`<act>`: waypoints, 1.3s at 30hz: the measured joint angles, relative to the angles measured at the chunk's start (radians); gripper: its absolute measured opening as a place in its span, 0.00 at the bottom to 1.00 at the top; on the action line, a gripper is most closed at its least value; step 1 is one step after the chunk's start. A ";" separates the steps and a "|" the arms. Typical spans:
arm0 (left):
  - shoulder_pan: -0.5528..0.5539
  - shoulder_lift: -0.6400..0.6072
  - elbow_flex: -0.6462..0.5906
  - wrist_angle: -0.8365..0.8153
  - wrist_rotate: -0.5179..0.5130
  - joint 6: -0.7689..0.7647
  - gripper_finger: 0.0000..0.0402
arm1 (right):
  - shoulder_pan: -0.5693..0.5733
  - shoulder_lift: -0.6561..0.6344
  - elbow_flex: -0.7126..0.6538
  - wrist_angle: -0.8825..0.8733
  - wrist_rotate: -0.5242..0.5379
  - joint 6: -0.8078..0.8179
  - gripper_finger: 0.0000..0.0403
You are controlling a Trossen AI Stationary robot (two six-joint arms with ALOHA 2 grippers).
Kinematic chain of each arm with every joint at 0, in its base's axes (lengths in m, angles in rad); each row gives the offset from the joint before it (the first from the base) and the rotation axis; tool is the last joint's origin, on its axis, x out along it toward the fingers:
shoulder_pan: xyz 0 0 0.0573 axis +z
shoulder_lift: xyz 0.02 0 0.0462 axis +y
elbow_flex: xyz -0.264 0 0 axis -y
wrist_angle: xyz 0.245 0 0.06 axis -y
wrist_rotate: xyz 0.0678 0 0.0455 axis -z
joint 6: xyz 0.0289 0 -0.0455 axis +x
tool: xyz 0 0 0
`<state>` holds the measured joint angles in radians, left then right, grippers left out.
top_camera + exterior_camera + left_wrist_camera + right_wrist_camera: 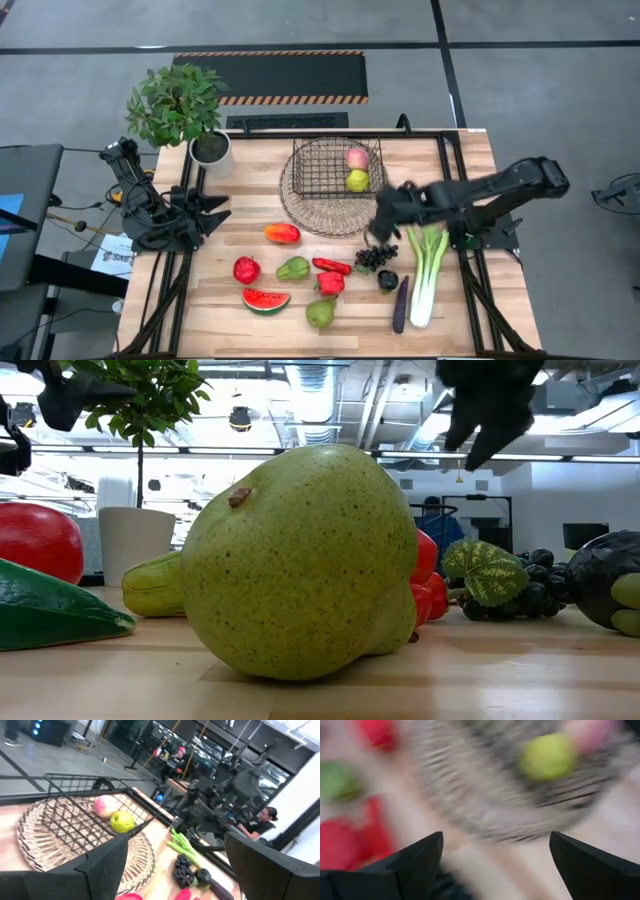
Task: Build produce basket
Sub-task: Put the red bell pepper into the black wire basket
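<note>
The dark wire basket [338, 168] stands on a round pale wicker tray [320, 215] and holds a peach [357, 157] and a green fruit [357, 181]. More produce lies on the table: mango [282, 233], red apple [246, 270], chayote [293, 268], chili [331, 266], watermelon slice [265, 299], a pear [320, 313], grapes [375, 258], eggplant [401, 305] and leek [428, 270]. My right gripper [378, 236] [496, 837] hangs open just above the grapes, beside the tray's near right rim, and holds nothing. My left gripper [222, 208] [176, 839] waits open at the table's left.
A leafy plant in a white pot [210, 150] stands at the far left corner. A red pepper [330, 283] and a dark round vegetable [388, 281] lie among the produce. Bare wood shows on the near left and far right of the table.
</note>
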<state>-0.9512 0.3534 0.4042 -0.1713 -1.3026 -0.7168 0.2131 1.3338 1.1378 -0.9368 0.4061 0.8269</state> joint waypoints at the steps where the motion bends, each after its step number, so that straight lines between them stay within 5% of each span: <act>1: 0.000 0.000 0.000 -0.001 0.007 0.000 0.78 | 0.033 0.001 0.000 0.014 -0.012 0.010 0.95; 10: 0.000 0.000 0.000 -0.020 0.006 0.001 0.79 | 0.271 0.149 0.000 0.153 0.037 -0.025 0.95; 21: 0.000 0.000 0.000 -0.029 0.025 -0.004 0.79 | 0.256 0.386 0.029 0.687 -0.008 -0.346 0.95; 39: 0.000 0.000 0.000 -0.057 0.061 -0.022 0.78 | 0.256 0.554 0.080 0.701 -0.071 -0.357 0.95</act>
<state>-0.9516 0.3534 0.4042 -0.2285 -1.2415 -0.7385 0.4692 1.8877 1.2179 -0.2359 0.3355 0.4701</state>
